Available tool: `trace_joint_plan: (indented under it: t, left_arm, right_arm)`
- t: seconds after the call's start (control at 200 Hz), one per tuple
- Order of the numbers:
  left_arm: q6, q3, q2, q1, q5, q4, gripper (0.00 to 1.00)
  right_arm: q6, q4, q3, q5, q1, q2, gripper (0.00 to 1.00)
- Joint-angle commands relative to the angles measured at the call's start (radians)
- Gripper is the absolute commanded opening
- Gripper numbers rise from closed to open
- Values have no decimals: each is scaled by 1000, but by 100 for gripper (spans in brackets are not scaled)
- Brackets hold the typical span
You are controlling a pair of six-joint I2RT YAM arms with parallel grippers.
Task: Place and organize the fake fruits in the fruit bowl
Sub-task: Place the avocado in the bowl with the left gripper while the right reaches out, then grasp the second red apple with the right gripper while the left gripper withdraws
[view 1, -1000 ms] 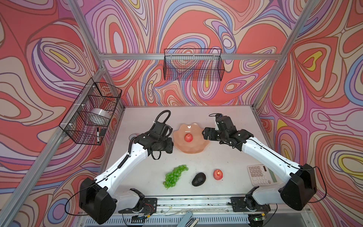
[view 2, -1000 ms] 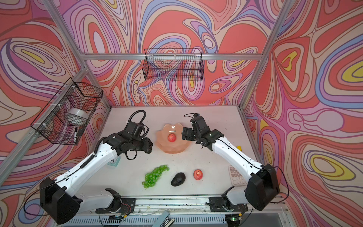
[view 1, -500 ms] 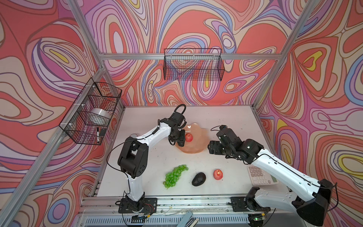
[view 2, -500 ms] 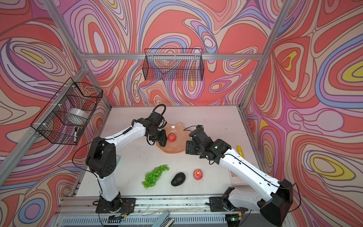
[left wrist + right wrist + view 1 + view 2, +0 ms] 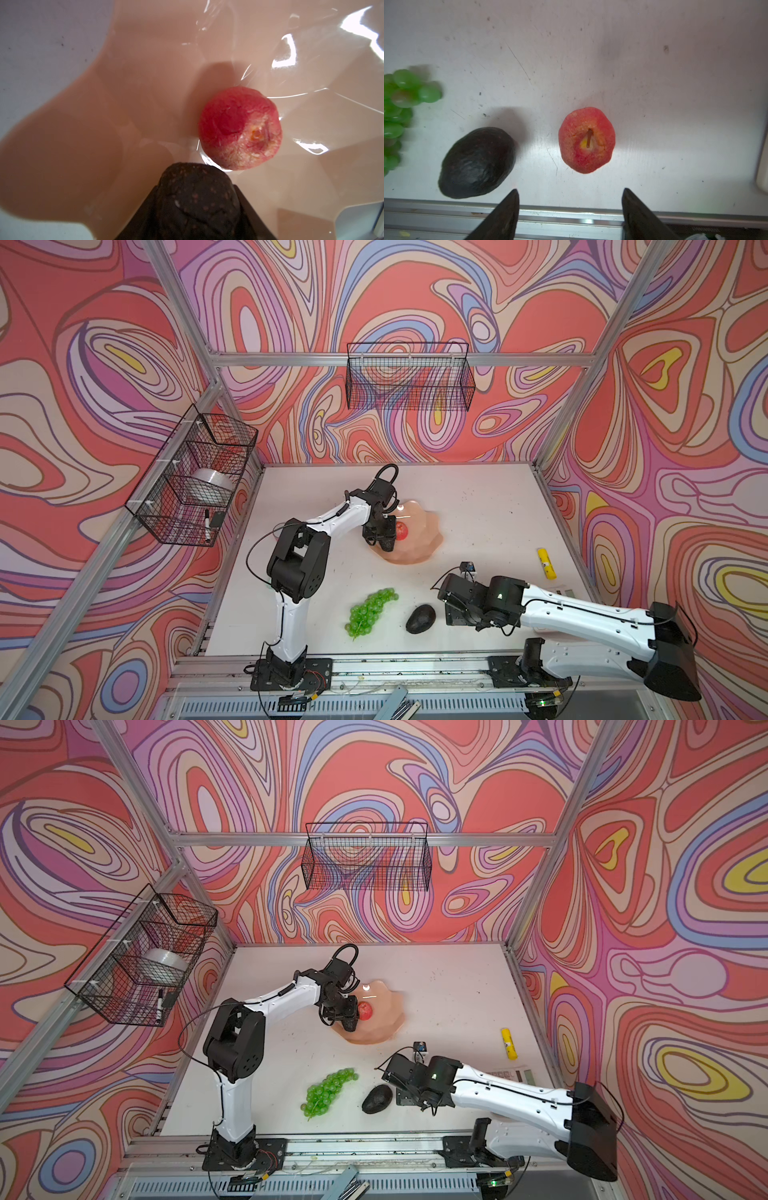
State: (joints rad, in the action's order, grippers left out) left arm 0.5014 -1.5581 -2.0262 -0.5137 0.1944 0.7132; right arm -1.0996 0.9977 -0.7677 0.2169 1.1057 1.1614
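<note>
The peach-pink fruit bowl (image 5: 430, 526) (image 5: 392, 1006) sits mid-table with one red apple (image 5: 402, 531) (image 5: 239, 128) inside. My left gripper (image 5: 386, 537) (image 5: 350, 1017) hangs over the bowl's left side, opening around a dark avocado (image 5: 195, 197) that sits right beside that apple. My right gripper (image 5: 451, 608) (image 5: 570, 190) is open near the front edge, directly above a second red apple (image 5: 586, 140); both top views hide that apple. Another avocado (image 5: 420, 619) (image 5: 477, 164) and the green grapes (image 5: 370, 611) (image 5: 328, 1091) lie on the table to its left.
A yellow stick (image 5: 546, 563) lies at the right, with a calculator (image 5: 563, 592) partly under the right arm. Black wire baskets hang on the back wall (image 5: 409, 381) and the left wall (image 5: 191, 481). The metal front rail (image 5: 571, 216) runs just in front of the right fingers.
My left gripper swung from left of the bowl to over it, carrying the avocado. My right gripper left the bowl's right rim and came forward over the table apple, its jaws narrowing somewhat.
</note>
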Motion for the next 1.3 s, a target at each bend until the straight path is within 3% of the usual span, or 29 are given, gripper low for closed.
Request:
trace_joint_plan:
  t: [0.0, 0.235, 0.366, 0.546, 0.746, 0.881, 1.132, 1.297]
  left_arm:
    - [9, -35, -7, -4, -1, 8, 61]
    - [3, -2, 76, -3, 41, -61, 83]
    - [-7, -2, 136, -5, 64, -70, 97]
    - [-23, 9, 248, -2, 37, -68, 98]
    - [-34, 108, 448, 4, -81, -131, 100]
    - [-44, 232, 625, 25, -180, -208, 100]
    - [-32, 435, 901, 126, -300, -278, 100]
    - [11, 511, 983, 207, -286, -280, 100]
  right_arm:
    - [-98, -77, 46, 17, 11, 12, 79]
    - [-119, -151, 90, 65, 7, 27, 79]
    - [-92, -205, 117, 50, -49, 39, 78]
    - [-7, -275, 145, 13, -150, 33, 75]
    - [25, -341, 147, -24, -160, 109, 74]
    - [32, -358, 148, -21, -162, 138, 66]
    - [68, -312, 115, 26, -172, 130, 50]
    - [139, -231, 7, 78, -177, 128, 45]
